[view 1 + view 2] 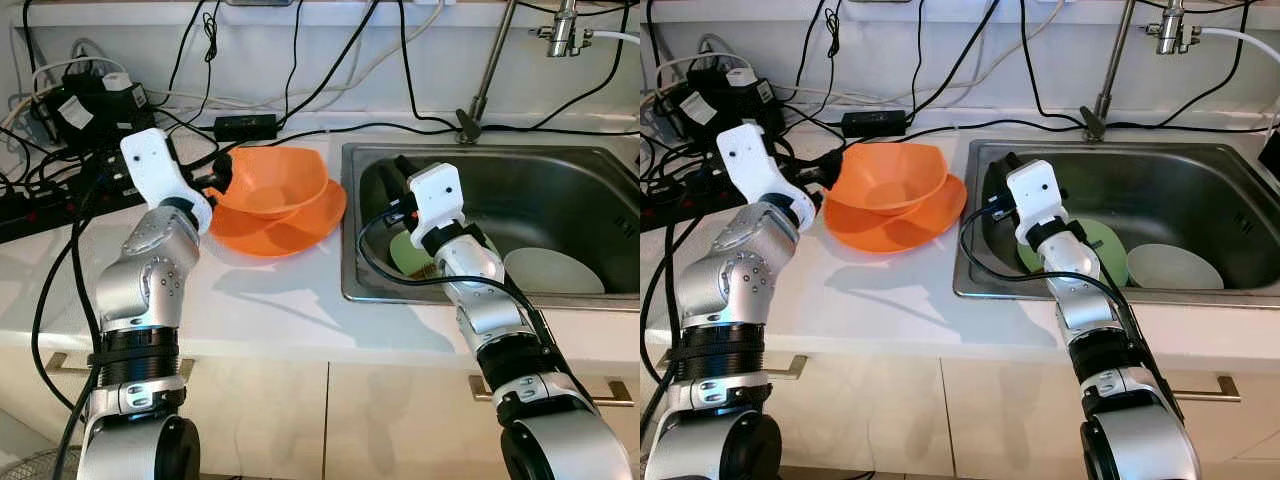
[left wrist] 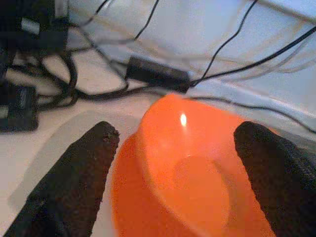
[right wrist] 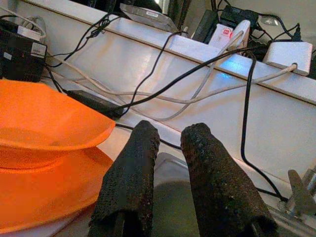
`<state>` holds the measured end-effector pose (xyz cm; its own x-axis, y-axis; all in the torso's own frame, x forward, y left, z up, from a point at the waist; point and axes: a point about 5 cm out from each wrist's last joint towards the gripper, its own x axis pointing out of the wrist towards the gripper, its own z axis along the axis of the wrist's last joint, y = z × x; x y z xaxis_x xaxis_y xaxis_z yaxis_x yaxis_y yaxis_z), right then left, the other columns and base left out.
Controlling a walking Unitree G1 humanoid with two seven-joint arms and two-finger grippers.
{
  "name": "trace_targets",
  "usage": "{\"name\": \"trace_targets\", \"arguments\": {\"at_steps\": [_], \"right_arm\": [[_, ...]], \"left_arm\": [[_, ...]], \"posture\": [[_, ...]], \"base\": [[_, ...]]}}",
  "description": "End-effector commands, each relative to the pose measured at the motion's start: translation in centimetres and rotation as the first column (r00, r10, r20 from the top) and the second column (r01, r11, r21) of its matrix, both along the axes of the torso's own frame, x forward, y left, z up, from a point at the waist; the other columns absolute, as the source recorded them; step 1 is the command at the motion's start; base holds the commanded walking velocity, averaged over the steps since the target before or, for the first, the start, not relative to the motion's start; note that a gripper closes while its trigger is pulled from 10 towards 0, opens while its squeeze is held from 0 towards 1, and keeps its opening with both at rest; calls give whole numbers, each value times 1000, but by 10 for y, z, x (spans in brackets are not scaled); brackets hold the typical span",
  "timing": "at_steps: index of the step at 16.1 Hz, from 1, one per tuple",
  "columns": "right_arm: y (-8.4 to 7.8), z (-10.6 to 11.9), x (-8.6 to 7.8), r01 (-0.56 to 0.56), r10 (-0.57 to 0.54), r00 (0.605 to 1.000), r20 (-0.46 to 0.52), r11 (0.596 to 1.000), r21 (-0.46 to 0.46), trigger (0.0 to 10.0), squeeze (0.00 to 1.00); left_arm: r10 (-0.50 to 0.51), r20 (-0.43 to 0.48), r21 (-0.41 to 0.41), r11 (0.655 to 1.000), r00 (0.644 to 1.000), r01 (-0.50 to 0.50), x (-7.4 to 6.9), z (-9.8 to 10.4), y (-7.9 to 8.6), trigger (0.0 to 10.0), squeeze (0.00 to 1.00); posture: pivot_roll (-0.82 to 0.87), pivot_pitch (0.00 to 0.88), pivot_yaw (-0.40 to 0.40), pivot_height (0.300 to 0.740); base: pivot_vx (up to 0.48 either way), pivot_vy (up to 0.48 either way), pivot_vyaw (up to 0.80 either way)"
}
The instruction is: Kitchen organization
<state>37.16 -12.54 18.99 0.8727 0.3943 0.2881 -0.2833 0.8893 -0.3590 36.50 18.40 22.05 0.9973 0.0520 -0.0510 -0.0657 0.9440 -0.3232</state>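
Observation:
An orange bowl (image 1: 275, 180) sits inside an orange plate (image 1: 305, 228) on the white counter, left of the sink (image 1: 560, 185). My left gripper (image 1: 222, 175) is at the bowl's left rim. It stands open, its two fingers (image 2: 84, 168) spread wide with the bowl (image 2: 197, 173) between and beyond them, touching nothing that I can see. My right gripper (image 1: 398, 170) hovers over the left end of the sink, its fingers (image 3: 133, 168) close together with nothing between them. In the basin lie a green plate (image 1: 1105, 250) and a white bowl (image 1: 555, 270).
Power strips, plugs and tangled black cables (image 1: 80, 110) crowd the back left of the counter. A black adapter (image 1: 245, 126) lies behind the bowl. The faucet (image 1: 490, 60) rises behind the sink. Cabinet fronts with handles (image 1: 1220, 385) run below the counter edge.

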Motion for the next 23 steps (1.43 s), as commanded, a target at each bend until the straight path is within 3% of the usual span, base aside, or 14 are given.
{"name": "trace_targets", "arguments": {"at_steps": [1,9,15,18,19,20,23], "right_arm": [[-1,4,0,-1,1,1000,12,1000,-5,10000,0],[-3,5,0,3,-3,1000,17,1000,-7,10000,0],[-3,5,0,4,-4,1000,17,1000,-9,10000,0],[-3,5,-1,5,-5,1000,16,1000,-8,10000,0],[-3,4,-1,6,-6,1000,16,1000,-9,10000,0],[-3,4,-1,7,-7,1000,16,1000,-8,10000,0],[-4,4,-1,10,-10,1000,17,1000,-8,10000,0]], "left_arm": [[20,-66,-16,1000,998,-21,2,-9,0,10000,0],[-35,-150,-51,998,988,28,3,-25,-13,10000,0],[-134,-204,-154,983,970,103,2,-37,-45,10000,0],[-143,-206,-166,980,968,110,2,-38,-51,10000,0],[-116,-200,-181,980,973,80,3,-37,-50,9412,0],[-98,-188,-178,982,977,65,4,-35,-47,0,0],[-56,-169,-168,985,984,28,4,-31,-41,0,0]], "posture": [[41,0,36,740],[34,0,36,740],[28,0,41,740],[27,0,44,740],[26,0,46,740],[25,0,47,740],[26,0,46,740]], "base": [[0,0,0],[0,0,0],[0,0,0],[0,0,0],[0,0,0],[0,0,0],[0,0,0]]}}
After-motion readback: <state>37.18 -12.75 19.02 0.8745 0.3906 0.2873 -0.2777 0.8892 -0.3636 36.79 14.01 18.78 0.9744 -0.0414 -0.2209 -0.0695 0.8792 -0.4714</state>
